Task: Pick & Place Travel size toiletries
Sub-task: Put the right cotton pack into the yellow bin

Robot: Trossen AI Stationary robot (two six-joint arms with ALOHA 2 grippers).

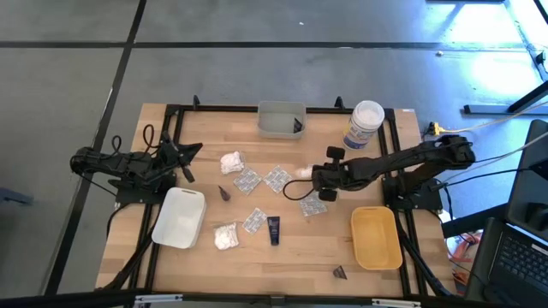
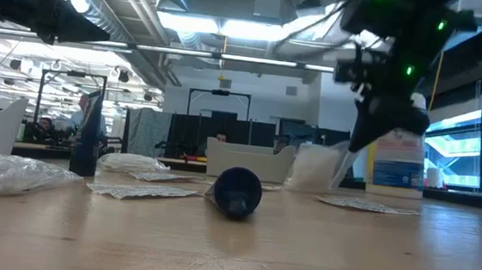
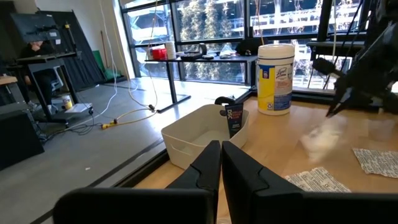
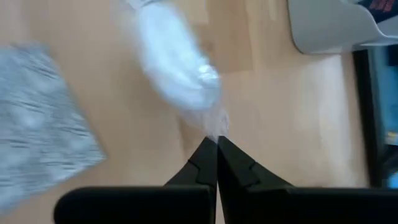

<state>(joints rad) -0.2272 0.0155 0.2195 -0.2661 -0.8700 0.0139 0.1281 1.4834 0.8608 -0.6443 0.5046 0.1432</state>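
One white puffy bundle is in hand: the right tool has pinched shut on a thin corner of its wrapper, near the middle of the tabletop, a little toward the far edge. In the low view the bundle hangs from the tool, seemingly lifted clear of the wood. With so slight a hold, I would carry it slowly and level and lower it well inside a tray before letting go; a quick swing could shake it loose.

The left tool waits by the left edge, fingers closed on nothing.

The grey tray at the far edge holds one small dark tube leaning against its wall. The white tray near the left edge and the yellow tray toward the near right corner appear empty. The tall white jar stands at the far right.

Left on the tabletop are silvery blister packets, two more white bundles, a dark tube and two dark cones.
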